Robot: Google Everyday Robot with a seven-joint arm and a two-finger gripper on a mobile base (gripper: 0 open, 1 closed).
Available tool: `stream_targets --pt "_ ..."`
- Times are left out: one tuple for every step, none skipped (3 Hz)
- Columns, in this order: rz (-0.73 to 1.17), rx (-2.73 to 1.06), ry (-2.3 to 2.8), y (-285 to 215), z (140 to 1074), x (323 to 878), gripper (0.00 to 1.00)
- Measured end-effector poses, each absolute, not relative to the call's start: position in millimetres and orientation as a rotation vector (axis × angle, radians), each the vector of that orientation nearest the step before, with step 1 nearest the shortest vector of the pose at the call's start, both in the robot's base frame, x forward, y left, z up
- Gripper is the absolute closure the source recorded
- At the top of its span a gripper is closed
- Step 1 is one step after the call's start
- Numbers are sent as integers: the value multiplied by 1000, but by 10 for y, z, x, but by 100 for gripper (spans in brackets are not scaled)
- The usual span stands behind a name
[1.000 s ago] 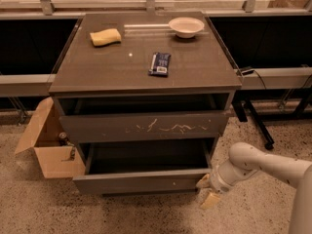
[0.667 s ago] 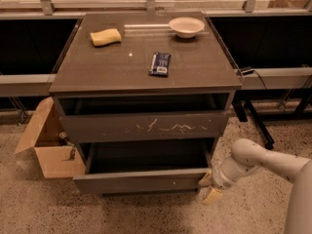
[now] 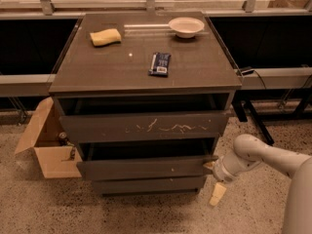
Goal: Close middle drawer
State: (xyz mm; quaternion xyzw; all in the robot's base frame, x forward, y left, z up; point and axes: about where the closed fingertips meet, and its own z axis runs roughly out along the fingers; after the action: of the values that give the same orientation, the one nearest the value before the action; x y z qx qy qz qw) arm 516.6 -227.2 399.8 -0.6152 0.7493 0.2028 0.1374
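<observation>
The middle drawer [image 3: 141, 168] is a plain dark front, second of three in the cabinet [image 3: 146, 67]. It stands partly pulled out, with a dark gap above it. My gripper [image 3: 213, 179] is at the drawer's right end, low by the floor. Its jaws are open and hold nothing. One fingertip [image 3: 208, 165] touches the drawer front's right corner. The other pale finger [image 3: 217, 194] hangs down beside the lowest front [image 3: 146, 185]. The top drawer [image 3: 146, 126], with white scratch marks, also stands a little out.
On the cabinet top lie a yellow sponge [image 3: 105, 37], a white bowl [image 3: 185, 27] and a dark snack packet [image 3: 160, 64]. An open cardboard box [image 3: 46, 147] stands on the floor at the left. Dark table legs and a cable [image 3: 253, 116] are at the right.
The middle drawer front has slid inward toward the cabinet, uncovering the lowest front. My gripper has followed it in, still at its right corner.
</observation>
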Motion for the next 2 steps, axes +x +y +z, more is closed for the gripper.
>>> stream_targets --pt "560 -1786 2144 -2283 4114 5202 0" --pt "566 -1777 2098 -2241 4264 5041 0"
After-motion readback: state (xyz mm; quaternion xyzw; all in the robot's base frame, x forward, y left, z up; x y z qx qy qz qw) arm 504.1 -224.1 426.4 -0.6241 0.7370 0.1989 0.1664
